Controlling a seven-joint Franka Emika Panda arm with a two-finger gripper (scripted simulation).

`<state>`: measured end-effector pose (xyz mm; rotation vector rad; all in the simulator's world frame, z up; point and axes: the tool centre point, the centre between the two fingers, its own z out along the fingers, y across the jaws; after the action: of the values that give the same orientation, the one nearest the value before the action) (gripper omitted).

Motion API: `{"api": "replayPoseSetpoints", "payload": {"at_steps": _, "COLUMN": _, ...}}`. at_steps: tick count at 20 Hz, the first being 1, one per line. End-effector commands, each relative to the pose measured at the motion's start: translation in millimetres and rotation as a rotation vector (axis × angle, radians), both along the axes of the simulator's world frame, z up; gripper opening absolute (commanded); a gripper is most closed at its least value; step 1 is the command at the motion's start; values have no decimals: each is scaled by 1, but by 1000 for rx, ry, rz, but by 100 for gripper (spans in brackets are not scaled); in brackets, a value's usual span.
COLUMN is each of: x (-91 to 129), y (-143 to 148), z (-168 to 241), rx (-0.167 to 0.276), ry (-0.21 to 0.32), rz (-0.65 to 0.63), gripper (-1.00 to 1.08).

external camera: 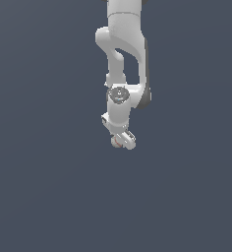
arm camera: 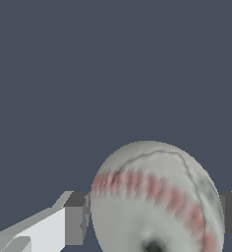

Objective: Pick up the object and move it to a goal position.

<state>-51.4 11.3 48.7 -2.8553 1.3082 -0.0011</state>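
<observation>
Right at the wrist camera, the ball filled the lower middle of the near view, white with a red stitched seam across it. It sat between the two pale fingers, one close on each side, so the claw looked clamped on the ball, though the actual contact spots were hidden behind its curve. Beyond the ball that view showed only flat grey-blue, with nothing else resting anywhere.

From farther off, in the exterior view, the arm hung down from above, and the claw at its tip carried a small pale shape with a hint of red, the ball again. No goal marker showed in either picture, and I could not tell whether the ball was clear of the counter or resting on it.

My judgement: the grasp seemed done; carrying the ball to the goal remained.
</observation>
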Motion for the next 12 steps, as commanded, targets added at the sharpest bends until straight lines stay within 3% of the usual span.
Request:
{"api": "replayPoseSetpoints", "payload": {"at_steps": 1, "x": 0, "y": 0, "z": 1, "rx": 0, "ry": 0, "rz": 0, "gripper": -100}}
{"api": "replayPoseSetpoints", "payload": {"at_steps": 12, "x": -11, "y": 15, "z": 40, "rx": 0, "ry": 0, "rz": -1, "gripper": -100}}
